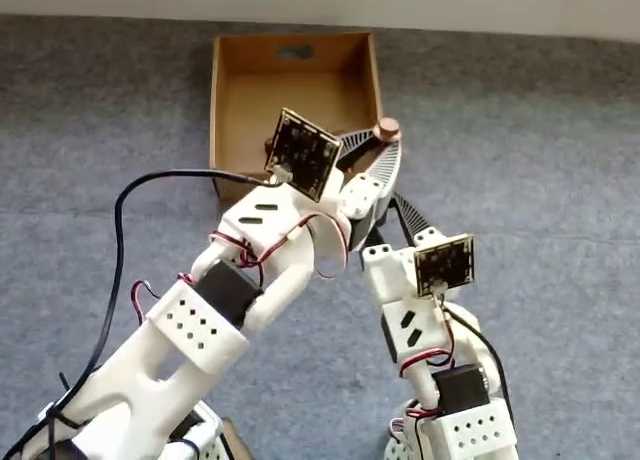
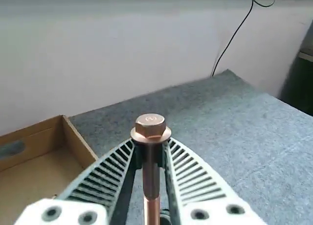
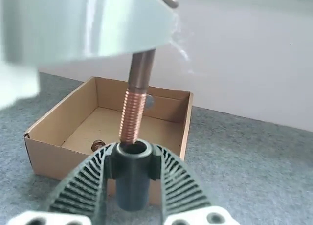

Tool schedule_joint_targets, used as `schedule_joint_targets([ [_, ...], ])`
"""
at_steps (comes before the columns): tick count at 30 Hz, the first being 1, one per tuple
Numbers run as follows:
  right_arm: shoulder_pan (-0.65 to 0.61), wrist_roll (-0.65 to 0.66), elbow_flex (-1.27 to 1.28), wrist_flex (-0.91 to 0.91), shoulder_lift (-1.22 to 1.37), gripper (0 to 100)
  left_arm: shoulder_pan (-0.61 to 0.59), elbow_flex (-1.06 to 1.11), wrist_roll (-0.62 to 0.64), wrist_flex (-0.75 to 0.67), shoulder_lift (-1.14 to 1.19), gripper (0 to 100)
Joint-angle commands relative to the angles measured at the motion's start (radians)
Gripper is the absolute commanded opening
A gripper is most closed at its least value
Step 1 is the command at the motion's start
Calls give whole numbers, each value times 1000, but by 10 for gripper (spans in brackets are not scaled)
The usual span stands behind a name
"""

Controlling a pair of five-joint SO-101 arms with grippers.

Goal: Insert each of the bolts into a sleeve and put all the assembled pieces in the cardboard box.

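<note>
The left jaws are closed on the bolt (image 2: 150, 129) just under its head — its threaded tip is at the mouth of the sleeve (image 3: 132, 181), which the right jaws clamp; the cardboard box (image 3: 54, 154) lies beyond them.

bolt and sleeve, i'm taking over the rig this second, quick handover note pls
Left gripper: shut on the bolt just under its head, holding it above the sleeve.
Right gripper: shut on the sleeve, upright, close by the cardboard box.
The bolt's threaded end is at the sleeve's mouth, with most of the shank out.
Done: a copper-coloured piece lies in the box; cannot tell if it is assembled.
Left: probably push this bolt home, then put the pair in the box.
</note>
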Motion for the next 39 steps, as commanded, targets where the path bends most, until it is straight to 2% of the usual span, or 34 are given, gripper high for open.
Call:
schedule_joint_targets([
  [1, -2, 12, -16, -24, 2, 5, 5, -48, 5, -20, 2, 8],
  [8, -2, 11, 2, -28, 2, 5, 12, -47, 11, -17, 1, 8],
  [14, -2, 11, 2, -28, 2, 5, 1, -47, 144, -17, 1, 8],
  [39, -2, 11, 2, -24, 2, 5, 1, 84, 143, -14, -1, 8],
])
